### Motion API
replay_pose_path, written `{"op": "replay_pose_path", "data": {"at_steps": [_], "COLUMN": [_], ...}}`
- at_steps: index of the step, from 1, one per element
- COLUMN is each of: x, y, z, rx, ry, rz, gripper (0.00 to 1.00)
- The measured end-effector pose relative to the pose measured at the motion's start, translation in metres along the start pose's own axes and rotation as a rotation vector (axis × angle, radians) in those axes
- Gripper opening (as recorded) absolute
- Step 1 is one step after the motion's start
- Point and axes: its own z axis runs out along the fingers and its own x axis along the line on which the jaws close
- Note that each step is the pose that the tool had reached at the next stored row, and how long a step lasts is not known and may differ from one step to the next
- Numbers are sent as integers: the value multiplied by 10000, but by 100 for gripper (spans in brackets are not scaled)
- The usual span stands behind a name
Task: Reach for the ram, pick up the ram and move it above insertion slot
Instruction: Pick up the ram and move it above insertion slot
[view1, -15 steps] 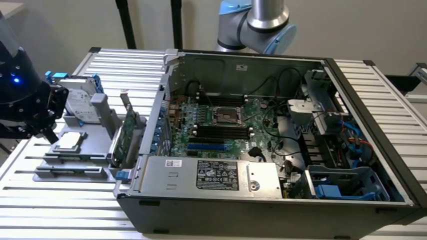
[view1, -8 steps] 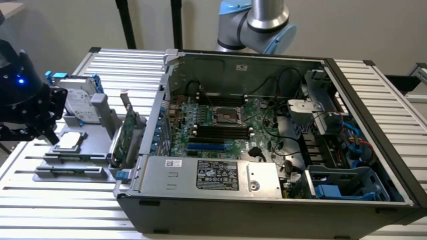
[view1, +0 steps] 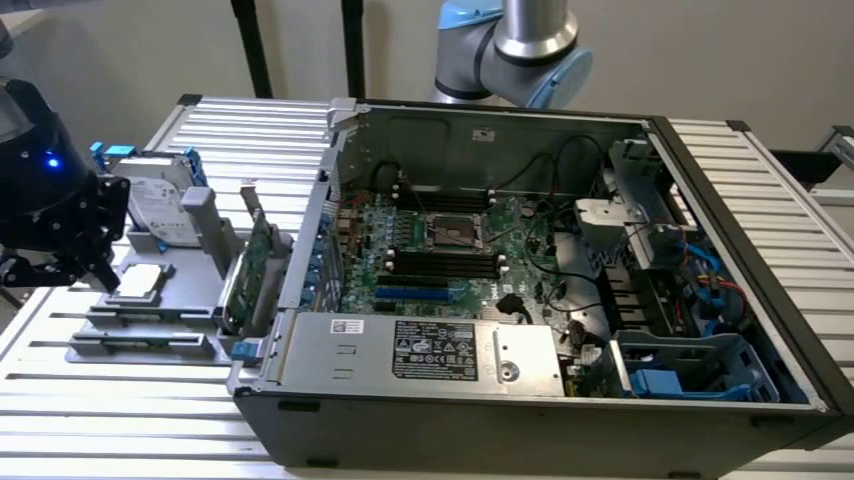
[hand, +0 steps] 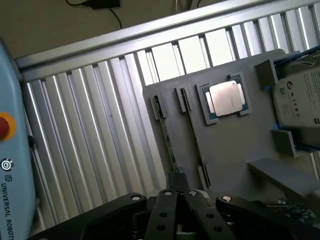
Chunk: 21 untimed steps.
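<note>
Gripper (view1: 83, 262) is hanging at the exterior view's left, jaws clenched together, over one grey fixture (hand: 235, 150). Two rams are standing on edge in the fixture's two narrow slots (hand: 184, 99), well below the fingertips, not touching them. One processor (hand: 226, 98) and one hard drive (hand: 301, 100) are sitting nearby.

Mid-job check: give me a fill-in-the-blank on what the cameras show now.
The claw hanging over the grey holder is ____.
The rams stand on edge in that holder, ____ the computer case.
The computer case lies with its side ____, showing the motherboard.
Missing: shut; outside; open.
</note>
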Motion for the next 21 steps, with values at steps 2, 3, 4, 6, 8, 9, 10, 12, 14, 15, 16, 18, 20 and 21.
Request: {"op": "replay_pose_path", "data": {"at_steps": [2,3,4,6,8,9,10,12,14,15,16,18,20,21], "x": [0,0,0,0,0,0,0,0,-5,-5,-4,-5,-4,-5], "y": [0,0,0,-1,-1,-1,-1,-1,0,0,0,0,0,0], "z": [6,9,12,16,20,22,22,23,25,25,25,23,25,34], "rx": [4,5,7,10,12,13,13,16,21,20,20,18,17,33], "ry": [11,17,20,27,33,35,37,41,41,42,43,45,48,45], "rz": [-366,-544,-724,-1101,-1460,-1641,-1820,-2188,-2408,-2429,-2429,-2429,-2430,-2429], "gripper": [11,11,11,11,11,11,11,11,11,11,11,18,24,24]}}
